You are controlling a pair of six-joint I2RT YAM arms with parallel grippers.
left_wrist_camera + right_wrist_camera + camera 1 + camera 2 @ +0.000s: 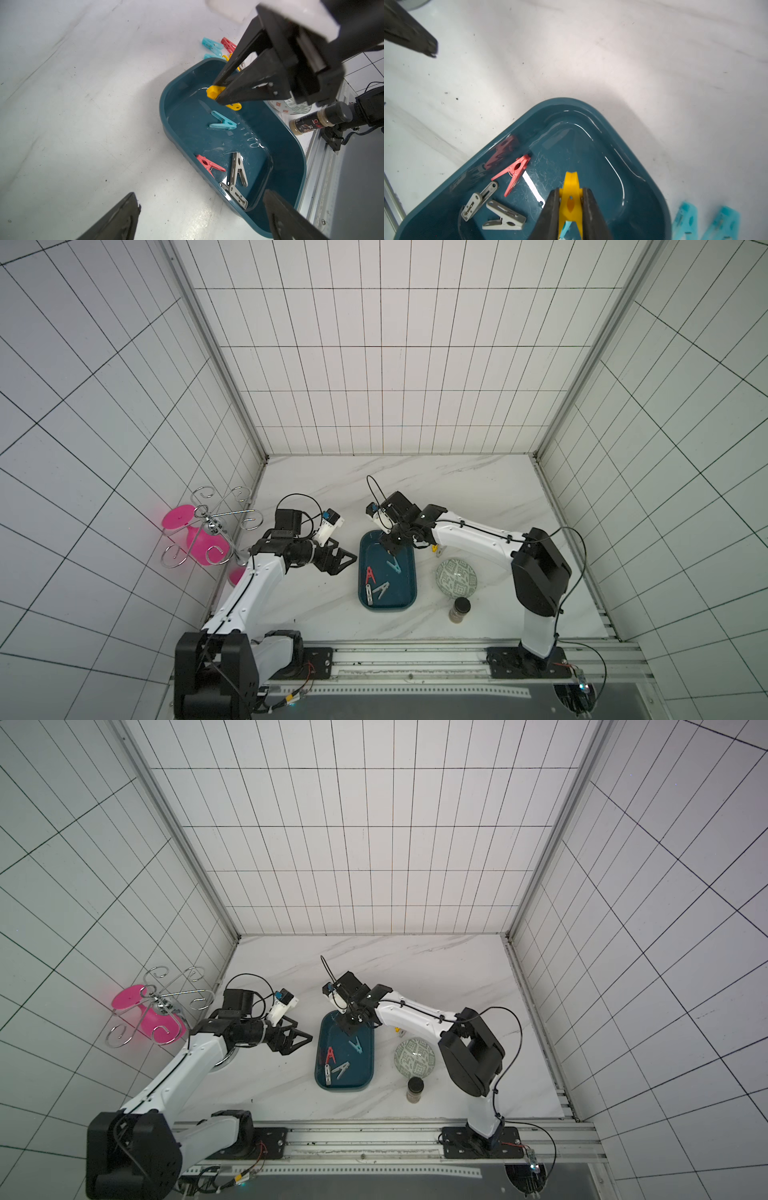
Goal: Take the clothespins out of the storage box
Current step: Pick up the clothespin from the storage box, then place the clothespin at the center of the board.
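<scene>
Right wrist view: my right gripper (571, 193) pinches the yellow clothespin (570, 181), its long axis in line with the jaws, at the storage box's (591, 153) far end; left gripper (347, 565) gapes wide beside its left edge.

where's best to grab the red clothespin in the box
Grip the red clothespin at its hinge hole, coming straight down. It lies flat on the storage box floor, legs splayed, close to one wall, so a sideways approach looks blocked.
</scene>
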